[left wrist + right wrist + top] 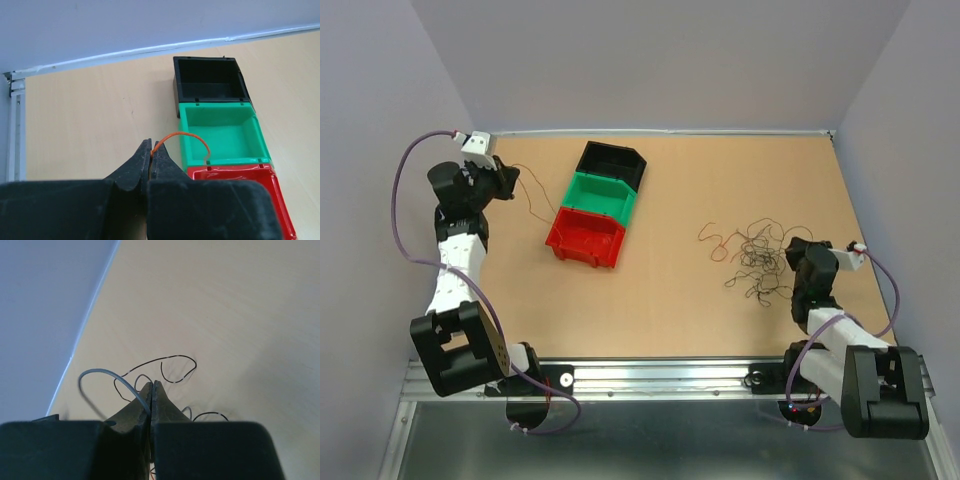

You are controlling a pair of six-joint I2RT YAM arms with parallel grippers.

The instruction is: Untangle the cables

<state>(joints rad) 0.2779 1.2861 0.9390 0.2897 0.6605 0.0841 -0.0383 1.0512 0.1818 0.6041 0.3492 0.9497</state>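
Cables point(758, 258) are in both my claws. My left claw point(151, 146) is clamped shut on an orange strand point(183, 134), which arcs right over the near edge of the green bin point(220, 137). That bin sits between the black bin point(207, 75) and the red bin point(230, 173). My right claw point(152, 385) is closed too, a grey strand point(100, 371) caught at its tips. Dark strands point(175, 360) curl on the counter point(240, 315) just beyond it, in a loose tangle well apart from the bins.
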